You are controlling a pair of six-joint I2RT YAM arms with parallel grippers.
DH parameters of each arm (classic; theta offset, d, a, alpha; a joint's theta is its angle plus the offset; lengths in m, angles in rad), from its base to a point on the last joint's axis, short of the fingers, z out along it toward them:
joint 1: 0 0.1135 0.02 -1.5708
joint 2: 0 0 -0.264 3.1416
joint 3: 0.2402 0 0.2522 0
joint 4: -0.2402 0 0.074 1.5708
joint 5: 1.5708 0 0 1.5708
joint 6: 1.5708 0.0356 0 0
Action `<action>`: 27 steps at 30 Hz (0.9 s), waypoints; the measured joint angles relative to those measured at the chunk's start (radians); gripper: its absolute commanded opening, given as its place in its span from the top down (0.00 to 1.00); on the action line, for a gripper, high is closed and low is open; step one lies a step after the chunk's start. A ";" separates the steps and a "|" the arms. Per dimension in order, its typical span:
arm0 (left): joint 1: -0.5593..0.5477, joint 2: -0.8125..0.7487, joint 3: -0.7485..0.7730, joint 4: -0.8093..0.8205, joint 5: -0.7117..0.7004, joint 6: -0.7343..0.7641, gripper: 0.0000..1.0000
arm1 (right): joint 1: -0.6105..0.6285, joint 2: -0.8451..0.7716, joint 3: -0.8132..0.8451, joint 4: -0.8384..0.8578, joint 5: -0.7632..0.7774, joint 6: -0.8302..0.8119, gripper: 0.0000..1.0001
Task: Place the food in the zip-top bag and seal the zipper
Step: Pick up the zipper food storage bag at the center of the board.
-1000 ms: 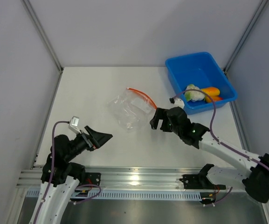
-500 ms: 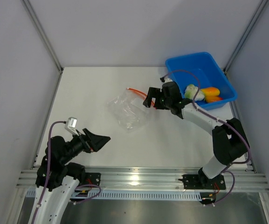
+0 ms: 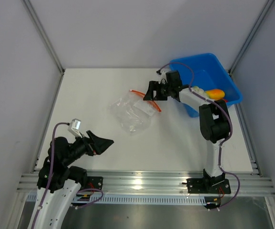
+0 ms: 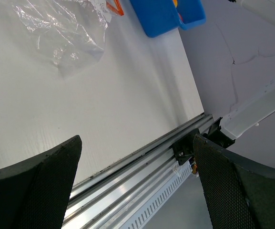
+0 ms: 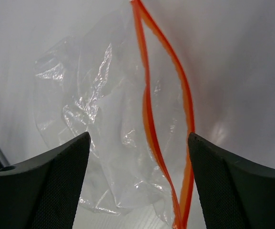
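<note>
Zip-top bag lies crumpled on the table, directly ahead of the right gripper, whose fingers are spread wide on nothing. Its zipper runs lengthwise away from that gripper, between the fingers; we see two orange strips gaping, so the mouth is unsealed. Right arm is much nearer. The left gripper, also spread and empty, sits well apart. We count one bag and one blue bin behind the right gripper, holding a white-green cauliflower piece and a yellow-orange piece. A third piece we cannot confirm.
</note>
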 measured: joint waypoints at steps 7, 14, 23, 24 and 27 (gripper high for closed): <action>0.000 -0.004 0.000 -0.001 0.002 0.006 0.00 | 0.016 0.040 0.001 0.006 -0.172 -0.035 0.55; 0.000 0.006 0.002 -0.010 0.017 0.004 0.03 | 0.051 0.040 -0.003 0.031 -0.221 -0.060 1.00; 0.000 0.043 0.064 -0.051 0.054 -0.014 0.18 | 0.187 -0.195 -0.228 0.008 -0.141 -0.140 1.00; 0.000 0.045 0.074 -0.053 0.055 -0.015 0.19 | 0.201 -0.240 -0.264 0.009 -0.131 -0.145 1.00; 0.000 0.054 0.097 -0.052 0.062 -0.032 0.24 | 0.271 -0.402 -0.383 0.031 -0.081 -0.149 1.00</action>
